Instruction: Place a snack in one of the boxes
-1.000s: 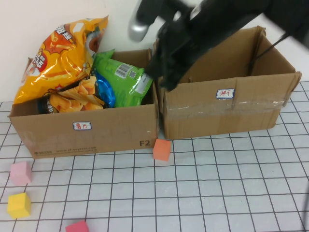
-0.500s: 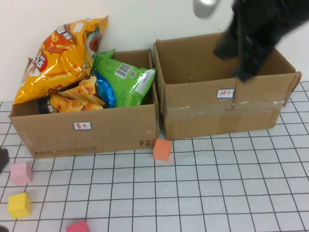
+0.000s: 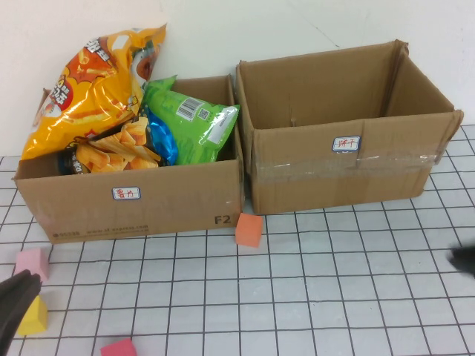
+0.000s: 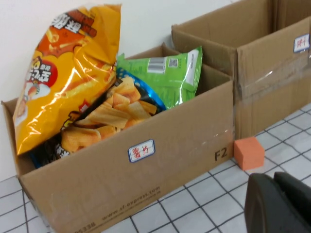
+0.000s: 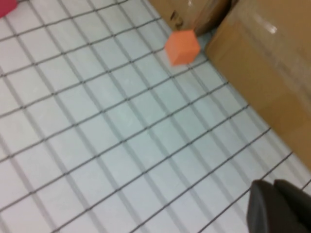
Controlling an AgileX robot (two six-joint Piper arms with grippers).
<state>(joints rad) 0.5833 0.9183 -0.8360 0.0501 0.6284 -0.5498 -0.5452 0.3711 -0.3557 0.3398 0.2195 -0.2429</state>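
Two cardboard boxes stand side by side against the wall on the gridded tabletop. The left box holds three snack bags: a large orange chip bag standing tall against the wall, a green bag leaning toward the box's right side, and a blue-edged bag printed with tortilla chips lying between them. The right box shows only bare cardboard inside, as far as its interior can be seen. Each box carries one small white label on its front wall.

Four foam cubes lie on the table — an orange cube just in front of the gap between the boxes, a pink cube and a yellow cube near the left edge, and a red cube at the front edge.

The left gripper sits low at the front-left corner, overlapping the yellow cube; its fingers are together, holding nothing. The right gripper shows only as a dark sliver at the right edge, well clear of both boxes — it is closed and empty too.
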